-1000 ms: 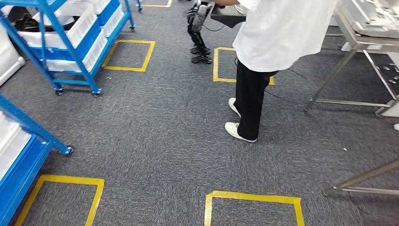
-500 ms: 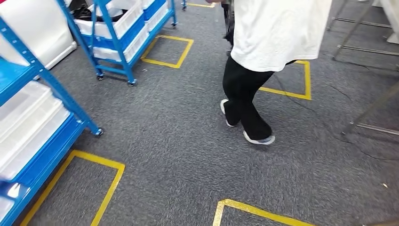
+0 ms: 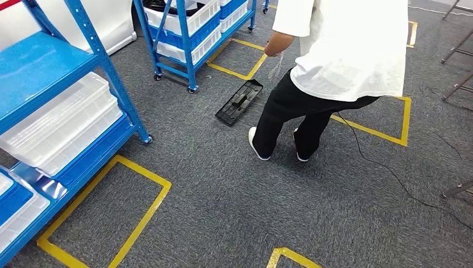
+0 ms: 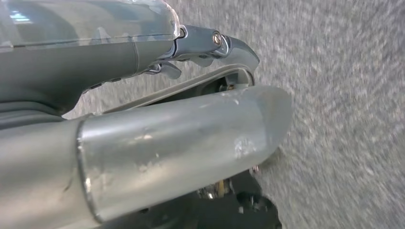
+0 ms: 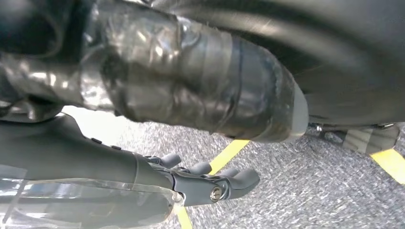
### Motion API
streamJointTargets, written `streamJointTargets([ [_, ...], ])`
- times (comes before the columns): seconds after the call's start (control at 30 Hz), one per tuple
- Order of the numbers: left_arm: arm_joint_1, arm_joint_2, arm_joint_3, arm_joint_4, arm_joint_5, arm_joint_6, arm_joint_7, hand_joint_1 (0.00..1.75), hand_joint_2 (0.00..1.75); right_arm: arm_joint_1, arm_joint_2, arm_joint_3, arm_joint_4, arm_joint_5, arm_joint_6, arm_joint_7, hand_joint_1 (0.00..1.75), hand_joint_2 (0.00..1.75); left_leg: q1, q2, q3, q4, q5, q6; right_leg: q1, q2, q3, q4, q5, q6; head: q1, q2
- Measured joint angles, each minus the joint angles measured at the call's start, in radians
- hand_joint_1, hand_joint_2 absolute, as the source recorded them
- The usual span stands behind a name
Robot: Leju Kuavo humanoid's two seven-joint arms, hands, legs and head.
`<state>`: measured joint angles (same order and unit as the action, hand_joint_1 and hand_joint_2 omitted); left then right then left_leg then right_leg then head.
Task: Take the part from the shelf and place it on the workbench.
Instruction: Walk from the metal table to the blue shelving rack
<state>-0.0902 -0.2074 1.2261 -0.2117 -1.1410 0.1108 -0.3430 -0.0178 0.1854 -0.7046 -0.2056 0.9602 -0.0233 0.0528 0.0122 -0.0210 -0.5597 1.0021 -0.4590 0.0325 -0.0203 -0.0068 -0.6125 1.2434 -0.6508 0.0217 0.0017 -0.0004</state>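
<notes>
Hands first. Left hand (image 4: pixel 210 45), seen from the left wrist camera, hangs above grey carpet (image 4: pixel 344 95); its fingers lie fairly straight, slightly bent at the tips, and nothing sits in them. The thick grey thumb (image 4: pixel 191 143) crosses the middle of that picture and touches nothing that can be seen. Right hand (image 5: pixel 205 181), from the right wrist camera, also hangs over carpet and a strip of yellow floor tape (image 5: pixel 229 152) — fingers extended side by side, a little apart, holding nothing.

Part: a flat black part (image 3: pixel 240 101) lies on the carpet at about 12 o'clock in the head view, just beside the feet of a person (image 3: pixel 340 50) in a white shirt and dark trousers, who stands at 1 o'clock, bent forward, one arm hanging toward the part without touching it. Whether this black piece is the task's part cannot be told for certain.

Blue shelf (image 3: pixel 95 44) with clear white bins (image 3: pixel 61 123) runs along 9 to 10 o'clock. A second blue wheeled rack (image 3: pixel 187 53) stands at 11 o'clock, near the part — it carries white bins, the top one with dark items inside. Yellow taped squares (image 3: pixel 139 206) mark the floor at 7 o'clock and beside the person.
</notes>
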Motion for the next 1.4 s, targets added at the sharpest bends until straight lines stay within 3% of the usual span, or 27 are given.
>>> streamJointTargets([
  [0.03, 0.000, 0.000, 0.000, 0.000, 0.000, 0.000, 0.000, 0.00, 0.00, 0.001, 0.000, 0.000, 0.000, 0.000, 0.000, 0.000, 0.00, 0.00, -0.003, -0.015, 0.001, 0.001, -0.001, 0.002, 0.001, 0.002, -0.026, 0.038, -0.001, -0.002, 0.000, 0.000],
  [0.07, 0.001, 0.000, 0.000, 0.000, 0.000, 0.000, 0.001, 0.00, 0.00, 0.001, 0.000, 0.000, 0.000, 0.000, 0.000, 0.000, 0.00, 0.00, -0.005, -0.031, 0.003, 0.002, -0.002, 0.003, 0.003, 0.004, -0.036, 0.040, 0.020, -0.006, 0.000, 0.000],
  [0.13, 0.002, -0.001, 0.000, 0.000, 0.000, 0.000, 0.002, 0.00, 0.00, 0.002, 0.000, 0.000, 0.000, 0.001, 0.000, 0.000, 0.00, 0.00, -0.008, -0.064, 0.008, 0.003, -0.005, 0.003, 0.008, 0.025, -0.008, -0.062, 0.105, -0.019, 0.000, 0.000],
  [0.2, 0.000, -0.004, 0.000, 0.000, 0.001, 0.000, 0.002, 0.00, 0.00, 0.007, -0.003, 0.000, 0.000, 0.002, 0.000, 0.000, 0.00, 0.00, -0.008, -0.091, 0.008, 0.004, -0.007, 0.000, 0.011, 0.074, 0.032, -0.177, 0.163, -0.034, 0.000, 0.000],
  [0.27, 0.001, -0.006, 0.000, 0.000, 0.002, 0.000, 0.003, 0.00, 0.00, 0.006, -0.005, 0.000, 0.000, 0.003, 0.000, 0.000, 0.00, 0.00, -0.003, -0.114, 0.003, 0.004, -0.007, -0.011, 0.014, 0.097, 0.046, -0.215, 0.168, -0.041, 0.001, 0.000],
  [0.33, 0.004, -0.006, 0.000, 0.000, 0.002, 0.000, 0.004, 0.00, 0.00, 0.001, -0.004, 0.000, 0.000, 0.003, 0.000, 0.000, 0.00, 0.00, 0.001, -0.128, 0.000, 0.000, -0.007, -0.023, 0.014, 0.076, 0.054, -0.228, 0.171, -0.044, 0.001, 0.000],
  [0.4, 0.005, -0.005, 0.000, 0.000, 0.002, 0.000, 0.004, 0.00, 0.00, 0.002, -0.002, 0.000, 0.000, 0.004, 0.000, 0.000, 0.00, 0.00, -0.002, -0.081, -0.012, 0.026, -0.027, -0.034, 0.009, 0.048, 0.069, -0.250, 0.176, -0.051, 0.001, 0.000],
  [0.47, 0.001, -0.005, 0.000, 0.000, 0.002, 0.000, 0.005, 0.00, 0.00, 0.007, -0.001, 0.000, 0.000, 0.005, 0.000, -0.001, 0.00, 0.00, -0.002, -0.014, -0.062, 0.128, -0.083, -0.045, 0.008, 0.013, 0.080, -0.262, 0.175, -0.058, 0.000, 0.000],
  [0.53, -0.001, -0.005, 0.000, 0.000, 0.002, 0.000, 0.005, 0.00, 0.00, 0.009, 0.000, 0.000, 0.000, 0.005, 0.000, -0.001, 0.00, 0.00, 0.005, 0.007, -0.124, 0.245, -0.127, -0.058, 0.009, -0.024, 0.085, -0.262, 0.170, -0.059, 0.000, 0.000],
  [0.57, 0.000, -0.005, 0.000, 0.000, 0.002, 0.000, 0.006, 0.00, 0.00, 0.009, 0.000, 0.000, 0.000, 0.005, 0.000, -0.001, 0.00, 0.00, 0.009, 0.010, -0.135, 0.263, -0.123, -0.064, 0.008, -0.040, 0.087, -0.261, 0.166, -0.057, 0.000, 0.000],
  [0.6, 0.002, -0.004, 0.000, 0.000, 0.002, 0.000, 0.006, 0.00, 0.00, 0.008, 0.000, 0.000, 0.000, 0.005, 0.000, -0.001, 0.00, 0.00, 0.013, 0.015, -0.127, 0.244, -0.101, -0.068, 0.006, -0.055, 0.090, -0.259, 0.162, -0.054, 0.000, 0.000],
  [0.67, 0.004, -0.004, 0.000, 0.000, 0.003, 0.000, 0.008, 0.00, 0.00, 0.008, 0.000, 0.000, 0.000, 0.006, 0.000, -0.001, 0.00, 0.00, 0.016, 0.052, -0.064, 0.117, -0.033, -0.073, 0.004, -0.080, 0.097, -0.253, 0.151, -0.043, 0.000, 0.000],
  [0.73, 0.002, -0.003, 0.000, 0.000, 0.003, 0.000, 0.009, 0.00, 0.00, 0.007, 0.000, 0.000, 0.000, 0.006, 0.000, -0.001, 0.00, 0.00, 0.013, 0.086, -0.014, 0.019, 0.003, -0.062, 0.007, -0.101, 0.104, -0.244, 0.138, -0.028, 0.001, 0.000],
  [0.77, 0.001, -0.003, 0.000, 0.000, 0.003, 0.000, 0.009, 0.00, 0.00, 0.006, 0.000, 0.000, 0.000, 0.007, 0.000, -0.001, 0.00, 0.00, 0.009, 0.091, -0.008, 0.007, 0.004, -0.053, 0.010, -0.110, 0.106, -0.241, 0.134, -0.022, 0.002, 0.000],
  [0.83, 0.003, -0.002, 0.000, 0.000, 0.005, 0.001, 0.010, 0.00, 0.00, 0.000, 0.000, 0.000, 0.000, 0.008, 0.000, -0.001, 0.00, 0.00, 0.005, 0.068, -0.009, 0.007, 0.004, -0.035, 0.008, -0.123, 0.113, -0.241, 0.129, -0.010, 0.003, 0.000],
  [0.87, 0.003, -0.001, 0.000, 0.000, 0.006, 0.001, 0.010, 0.00, 0.00, -0.002, 0.000, 0.000, 0.000, 0.008, 0.000, -0.001, 0.00, 0.00, 0.006, 0.057, -0.008, 0.003, 0.006, -0.028, 0.005, -0.111, 0.114, -0.236, 0.122, -0.004, 0.003, 0.000],
  [0.93, 0.002, -0.001, 0.000, 0.000, 0.007, 0.001, 0.011, 0.00, 0.00, -0.002, 0.000, 0.000, 0.000, 0.009, 0.000, -0.001, 0.00, 0.00, 0.009, 0.036, -0.005, -0.004, 0.012, -0.014, -0.002, -0.056, 0.091, -0.179, 0.080, 0.003, 0.004, 0.000],
  [1.0, 0.000, -0.001, 0.000, 0.000, 0.007, 0.000, 0.011, 0.00, 0.00, 0.002, 0.000, 0.000, 0.000, 0.009, 0.000, -0.001, 0.00, 0.00, 0.007, 0.013, -0.008, -0.005, 0.013, -0.006, -0.002, -0.007, 0.027, -0.052, 0.017, 0.004, 0.004, 0.000],
  [1.03, -0.001, -0.001, 0.000, 0.000, 0.007, 0.000, 0.011, 0.00, 0.00, 0.002, 0.000, 0.000, 0.000, 0.009, 0.000, -0.001, 0.00, 0.00, 0.005, 0.000, -0.008, -0.005, 0.013, -0.004, -0.002, 0.000, -0.006, 0.008, -0.001, 0.003, 0.004, 0.000],
  [1.07, -0.001, -0.001, 0.000, 0.000, 0.007, 0.000, 0.011, 0.00, 0.00, 0.002, 0.000, 0.000, 0.000, 0.010, 0.000, -0.001, 0.00, 0.00, 0.004, -0.015, -0.008, -0.004, 0.013, -0.003, -0.001, 0.003, -0.026, 0.040, -0.001, 0.002, 0.004, 0.000],
  [1.1, 0.000, -0.001, 0.000, 0.000, 0.007, 0.000, 0.011, 0.00, 0.00, 0.002, 0.000, 0.000, 0.000, 0.010, 0.000, -0.001, 0.00, 0.00, 0.003, -0.031, -0.006, -0.004, 0.013, -0.003, -0.001, 0.005, -0.029, 0.034, 0.020, 0.000, 0.003, 0.000],
  [1.13, 0.000, -0.001, 0.000, 0.000, 0.007, 0.000, 0.011, 0.00, 0.00, 0.003, 0.000, 0.000, 0.000, 0.012, 0.001, -0.001, 0.00, 0.00, 0.002, -0.047, -0.004, -0.003, 0.012, -0.003, -0.001, 0.012, -0.014, -0.010, 0.059, -0.004, 0.003, 0.000],
  [1.2, 0.000, -0.002, 0.000, 0.000, 0.007, 0.000, 0.011, 0.00, 0.00, 0.007, -0.001, 0.000, 0.000, 0.016, 0.001, -0.001, 0.00, 0.00, 0.001, -0.077, -0.004, 0.000, 0.011, -0.007, -0.003, 0.063, 0.037, -0.141, 0.132, -0.015, 0.003, 0.000],
  [1.27, -0.001, -0.004, 0.000, 0.001, 0.006, -0.001, 0.011, 0.00, 0.00, 0.010, -0.002, 0.000, 0.000, 0.020, 0.001, -0.002, 0.00, 0.00, 0.002, -0.103, -0.010, 0.004, 0.011, -0.017, -0.001, 0.103, 0.065, -0.213, 0.157, -0.023, 0.004, 0.000],
  [1.33, 0.001, -0.004, 0.000, 0.001, 0.006, -0.001, 0.011, 0.00, 0.00, 0.007, -0.002, 0.000, 0.000, 0.022, 0.002, -0.003, 0.00, 0.00, 0.006, -0.127, -0.016, 0.001, 0.014, -0.032, 0.001, 0.089, 0.069, -0.222, 0.155, -0.028, 0.004, 0.000],
  [1.37, 0.003, -0.003, 0.001, 0.001, 0.006, -0.001, 0.011, 0.00, 0.00, 0.005, -0.001, 0.000, 0.000, 0.023, 0.003, -0.003, 0.00, 0.00, 0.006, -0.123, -0.019, 0.004, 0.013, -0.038, 0.000, 0.075, 0.072, -0.227, 0.157, -0.033, 0.004, 0.000],
  [1.4, 0.004, -0.003, 0.001, 0.000, 0.006, 0.000, 0.011, 0.00, 0.00, 0.005, -0.001, 0.000, 0.000, 0.023, 0.003, -0.003, 0.00, 0.00, 0.005, -0.102, -0.026, 0.019, 0.003, -0.042, -0.002, 0.060, 0.075, -0.233, 0.159, -0.039, 0.002, 0.000],
])
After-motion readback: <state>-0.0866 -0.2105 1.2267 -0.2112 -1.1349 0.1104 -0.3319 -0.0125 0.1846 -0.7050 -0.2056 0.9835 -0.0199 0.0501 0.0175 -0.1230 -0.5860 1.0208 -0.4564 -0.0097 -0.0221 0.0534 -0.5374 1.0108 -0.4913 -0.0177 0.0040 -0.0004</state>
